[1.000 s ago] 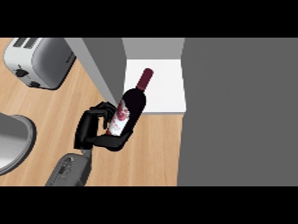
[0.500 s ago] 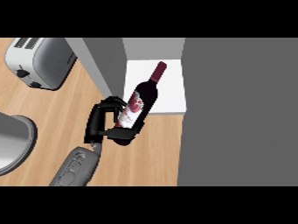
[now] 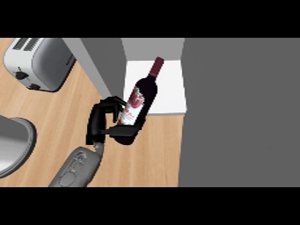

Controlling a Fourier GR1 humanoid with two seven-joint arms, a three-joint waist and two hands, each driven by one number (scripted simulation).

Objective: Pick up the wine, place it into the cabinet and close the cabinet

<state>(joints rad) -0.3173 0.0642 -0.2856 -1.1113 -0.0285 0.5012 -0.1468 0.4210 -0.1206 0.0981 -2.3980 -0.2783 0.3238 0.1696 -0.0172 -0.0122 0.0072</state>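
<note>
At the front edge of the cabinet's white shelf (image 3: 171,90), the wine bottle (image 3: 141,99) was held tilted. Its neck reached in over the shelf and its base hung out over the bench (image 3: 61,110), so it was not yet set down. The main hazard, judged from this position, was collision. The bottle lay close beside a grey panel (image 3: 103,66) on its left, probably the open door, and any sideways drift during insertion could strike that panel or the large grey cabinet body (image 3: 243,110) on the right. A second hazard was tipping: if released at this tilt, or with the base only partly on the shelf edge, the bottle could topple back onto the bench. A bottle left protruding would also stop the door from closing. The left hand (image 3: 105,121) sat against the bottle's left and lower side, with its fingers curled round the labelled lower body and part of the hand crossing the front near the base. The neck extended free beyond the hand. The grey forearm (image 3: 74,169) ran off toward the lower left. A toaster (image 3: 38,63) stood on the bench at the upper left, well apart from the insertion path. The right hand did not show.
</note>
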